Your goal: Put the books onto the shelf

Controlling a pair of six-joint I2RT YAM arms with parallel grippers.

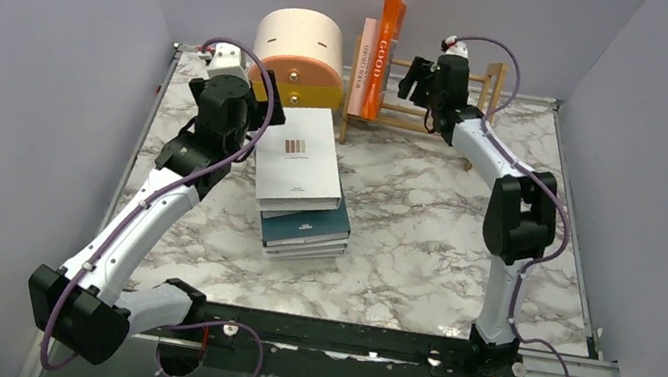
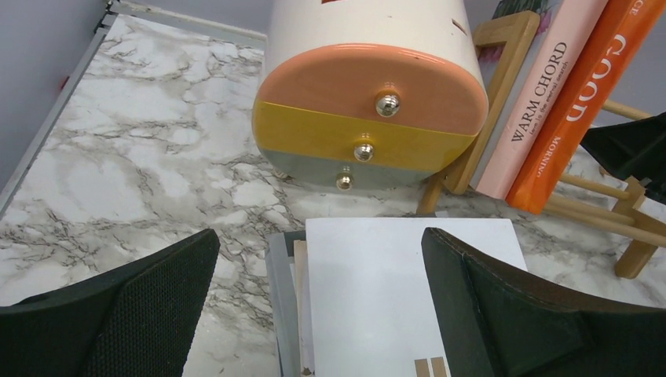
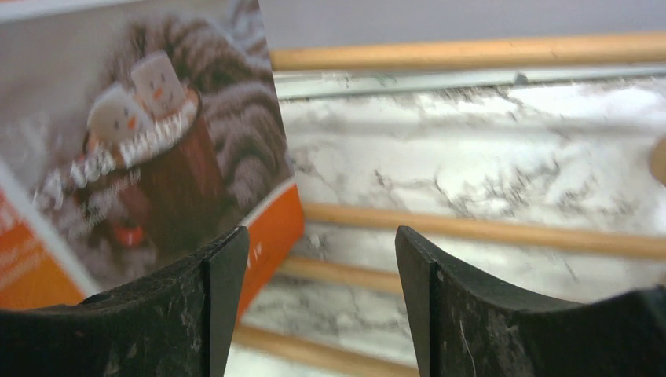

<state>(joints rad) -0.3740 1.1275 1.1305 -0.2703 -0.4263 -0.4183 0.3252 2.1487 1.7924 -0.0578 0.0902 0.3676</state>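
A stack of books (image 1: 299, 205) lies flat left of centre, a white book (image 1: 298, 155) on top and a teal one (image 1: 306, 227) lower down. My left gripper (image 1: 268, 102) hovers open over the stack's far end; the white book (image 2: 377, 290) lies below its spread fingers (image 2: 133, 314). On the light-wood shelf (image 1: 423, 114) a pink book (image 1: 362, 67) and an orange book (image 1: 383, 55) stand at the left end. My right gripper (image 1: 418, 78) is open beside the orange book (image 3: 141, 157), with only the shelf slats (image 3: 487, 232) showing between its fingers (image 3: 432, 306).
A round cream, orange and yellow drawer box (image 1: 300, 57) stands at the back, left of the shelf and just beyond the stack. Grey walls close in the table on three sides. The shelf's right part (image 1: 489, 81) holds no books.
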